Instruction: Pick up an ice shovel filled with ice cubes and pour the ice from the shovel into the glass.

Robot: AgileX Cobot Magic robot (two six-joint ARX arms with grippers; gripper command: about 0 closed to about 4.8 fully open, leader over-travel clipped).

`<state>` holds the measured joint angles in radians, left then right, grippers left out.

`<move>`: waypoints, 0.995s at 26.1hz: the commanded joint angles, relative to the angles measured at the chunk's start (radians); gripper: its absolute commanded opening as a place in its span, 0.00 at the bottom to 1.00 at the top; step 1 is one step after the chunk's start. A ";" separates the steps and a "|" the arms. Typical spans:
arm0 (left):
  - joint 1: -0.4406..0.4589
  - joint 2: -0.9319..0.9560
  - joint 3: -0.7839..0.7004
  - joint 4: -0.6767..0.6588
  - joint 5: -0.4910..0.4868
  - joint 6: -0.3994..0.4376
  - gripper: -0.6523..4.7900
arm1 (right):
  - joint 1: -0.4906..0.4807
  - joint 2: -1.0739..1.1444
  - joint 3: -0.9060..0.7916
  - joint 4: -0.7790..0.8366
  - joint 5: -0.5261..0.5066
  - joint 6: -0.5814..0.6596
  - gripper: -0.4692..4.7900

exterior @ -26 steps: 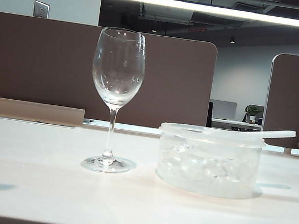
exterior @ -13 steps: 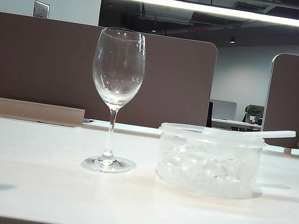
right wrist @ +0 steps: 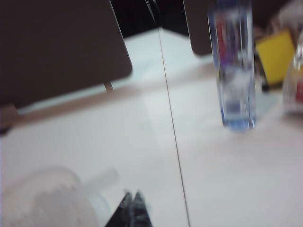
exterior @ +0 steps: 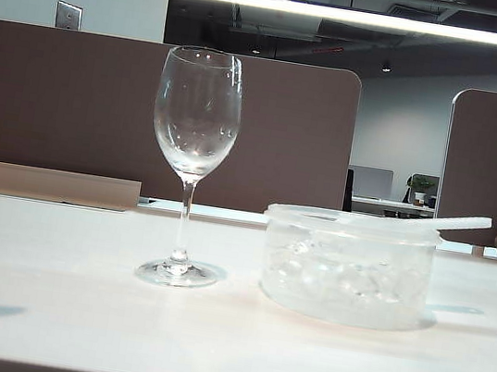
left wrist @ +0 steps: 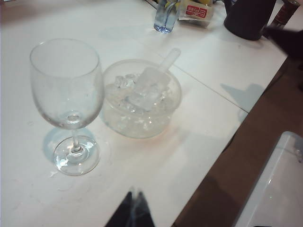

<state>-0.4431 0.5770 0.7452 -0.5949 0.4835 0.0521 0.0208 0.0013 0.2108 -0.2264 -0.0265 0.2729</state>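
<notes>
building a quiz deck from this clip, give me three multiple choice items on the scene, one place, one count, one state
1. Where does the scoop lie?
A. in the tub, on the ice, handle over the rim
B. flat on the table beside the glass
C. inside the glass

2. How many stemmed glasses stand on the table?
A. one
B. two
C. three

3. What is the state of the glass?
A. upright and empty
B. upright and half full of ice
C. tipped on its side

Key: 1 A, the left wrist view shows the scoop's head resting on the ice in the tub and its handle sticking out past the rim. 2 A, both the exterior and left wrist views show a single glass. 3 A, it stands on its foot with a clear bowl and no ice inside.
</notes>
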 commanded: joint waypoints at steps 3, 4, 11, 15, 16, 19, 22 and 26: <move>-0.001 0.000 0.004 0.012 0.007 0.001 0.11 | 0.001 0.001 0.201 -0.101 -0.069 0.120 0.09; -0.001 -0.001 0.004 0.013 0.007 0.000 0.11 | 0.001 0.001 0.222 -0.101 -0.103 0.127 0.09; -0.001 0.000 0.004 0.013 0.007 0.000 0.11 | 0.000 0.002 0.288 0.018 -0.439 0.362 0.09; -0.001 -0.001 0.004 0.013 0.007 0.000 0.11 | -0.001 0.021 0.292 0.021 -0.312 0.397 0.09; -0.001 0.000 0.004 0.012 0.007 0.000 0.11 | -0.001 0.040 0.295 0.019 -0.312 0.382 0.09; -0.001 -0.001 0.004 0.013 0.008 0.000 0.11 | -0.001 0.131 0.370 -0.042 -0.299 0.227 0.09; -0.001 0.000 0.004 0.013 0.007 0.000 0.11 | -0.001 0.236 0.496 -0.120 -0.217 -0.009 0.09; -0.001 0.000 0.004 0.012 0.007 0.000 0.11 | 0.000 0.414 0.612 -0.238 -0.192 -0.156 0.12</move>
<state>-0.4431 0.5774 0.7452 -0.5949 0.4843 0.0521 0.0204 0.3630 0.8009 -0.4053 -0.2268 0.1730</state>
